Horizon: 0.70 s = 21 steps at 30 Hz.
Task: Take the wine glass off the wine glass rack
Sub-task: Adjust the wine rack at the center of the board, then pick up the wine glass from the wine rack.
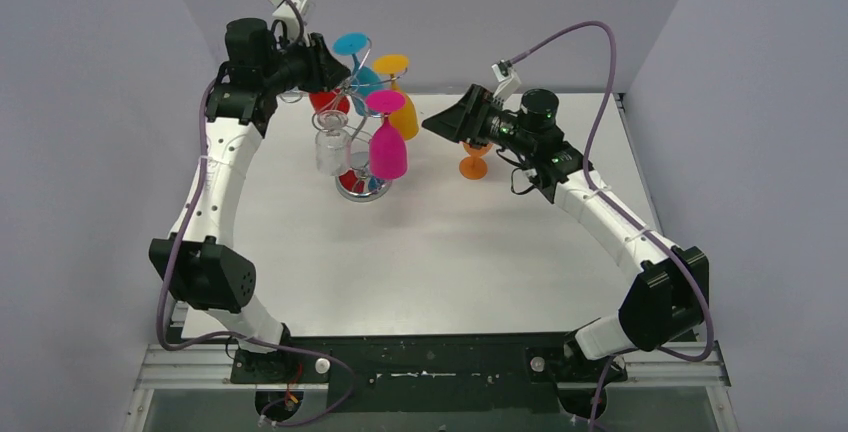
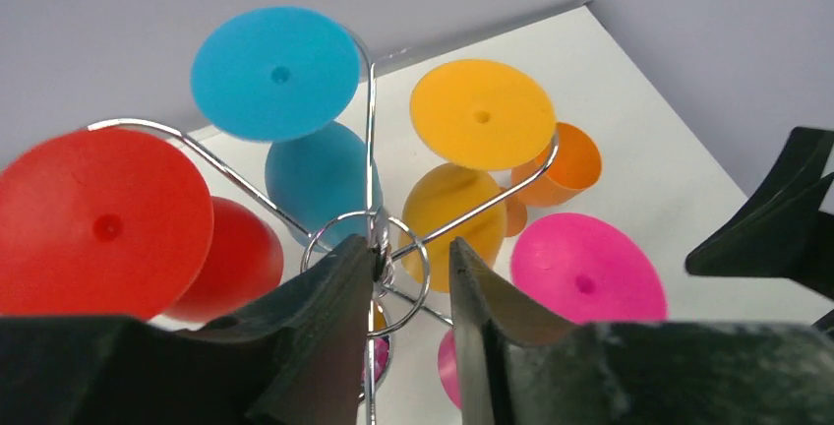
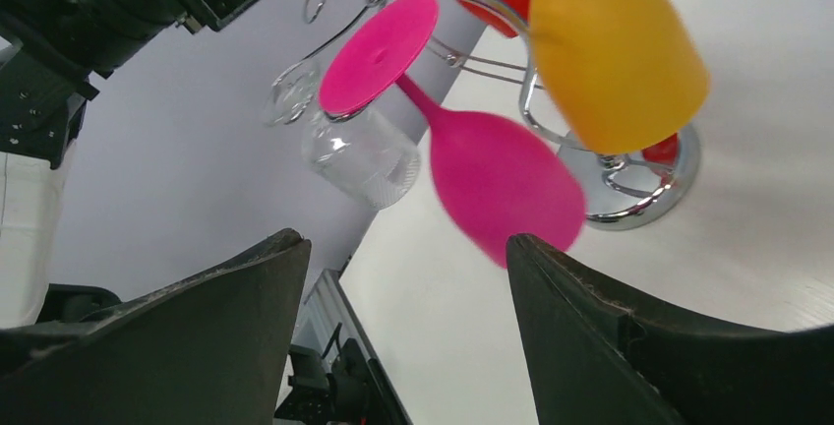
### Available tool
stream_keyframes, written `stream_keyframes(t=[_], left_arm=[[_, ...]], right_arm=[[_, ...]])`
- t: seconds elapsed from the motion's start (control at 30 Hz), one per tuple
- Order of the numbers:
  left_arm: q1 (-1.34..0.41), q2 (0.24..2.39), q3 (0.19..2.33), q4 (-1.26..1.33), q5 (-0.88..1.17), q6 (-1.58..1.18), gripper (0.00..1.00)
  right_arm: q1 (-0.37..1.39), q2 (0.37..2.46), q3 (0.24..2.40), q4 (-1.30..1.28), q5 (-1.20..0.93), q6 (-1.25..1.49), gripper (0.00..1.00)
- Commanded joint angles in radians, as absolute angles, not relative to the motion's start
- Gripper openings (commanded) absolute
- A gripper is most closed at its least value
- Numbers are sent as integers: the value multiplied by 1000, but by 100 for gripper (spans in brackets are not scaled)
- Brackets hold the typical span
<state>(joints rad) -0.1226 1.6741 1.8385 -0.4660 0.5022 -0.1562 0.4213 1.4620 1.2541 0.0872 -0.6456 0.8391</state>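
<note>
Right hand (image 3: 403,243) first: released and spread wide, nothing in it. It is pointed straight at the pink wine glass (image 3: 502,184), whose bowl shows between its two fingers but touches neither. That glass hangs upside down, its foot hooked in a curled arm of the wine glass rack (image 3: 629,213), on the rack's 4 o'clock side seen from above. I'd say that's the one to take.

Left hand (image 2: 408,243) is over the rack's crown. Its jaws stand a little apart with the top wire against one finger, so it isn't clamped.

To do this well, I'd pinch that crown firmly first so the rack can't tip. The right hand should then go in level and close softly on the bowl, or on the stem just above it. It should raise the foot a touch and slide it out along the arm toward its open end, without yanking downward.

Neighbours are tight. The clear glass (image 3: 362,154) is at 10 o'clock of the pink bowl and the yellow glass (image 3: 615,51) at 1 o'clock. An orange glass (image 1: 475,162) stands on the worktop (image 1: 450,252) just behind the right hand, so the way out needs care too.
</note>
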Motion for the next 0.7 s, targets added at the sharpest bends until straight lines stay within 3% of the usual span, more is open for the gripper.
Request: stream_keyframes(t=[0.0, 0.47, 0.67], left_arm=[[-112, 1565, 1853, -350, 541, -207, 35], [-67, 1482, 1842, -377, 575, -199, 54], [-61, 1346, 1668, -442, 609, -161, 58]], right_arm=[[504, 1408, 1288, 194, -653, 843, 74], [700, 1460, 1334, 190, -487, 815, 72], [763, 1477, 1338, 170, -363, 811, 70]])
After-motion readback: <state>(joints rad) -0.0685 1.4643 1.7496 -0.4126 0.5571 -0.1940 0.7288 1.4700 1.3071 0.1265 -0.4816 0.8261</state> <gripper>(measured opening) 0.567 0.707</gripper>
